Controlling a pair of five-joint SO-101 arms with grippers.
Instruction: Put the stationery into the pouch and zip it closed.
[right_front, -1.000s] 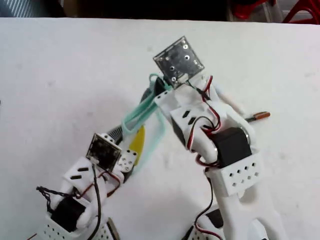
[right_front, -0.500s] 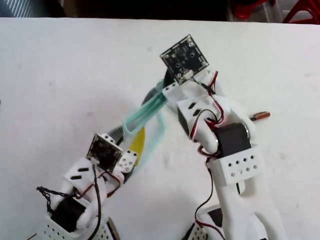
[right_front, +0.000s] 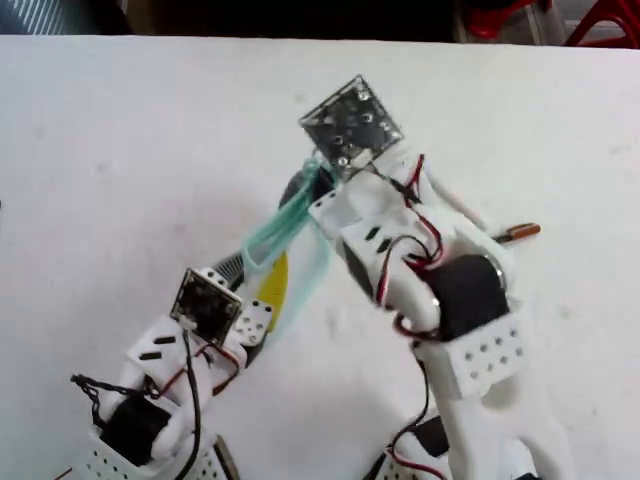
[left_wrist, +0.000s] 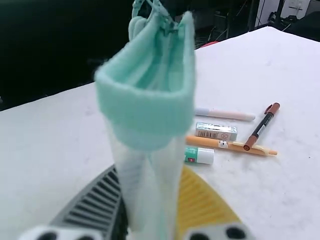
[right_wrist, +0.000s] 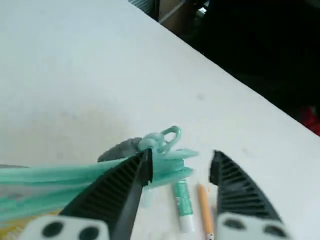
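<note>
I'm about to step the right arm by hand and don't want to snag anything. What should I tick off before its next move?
1. Left claw clamps the pouch: ok.
2. Right claw open: ok, jaws apart.
3. Zipper pull centred between the right claw's fingers: not ok, it sits beside one finger.
4. Pouch mouth unzipped: cannot tell.
5. Stationery inside the pouch: not ok; green-white stick, orange pencil and brown pen lie on the table.
</note>
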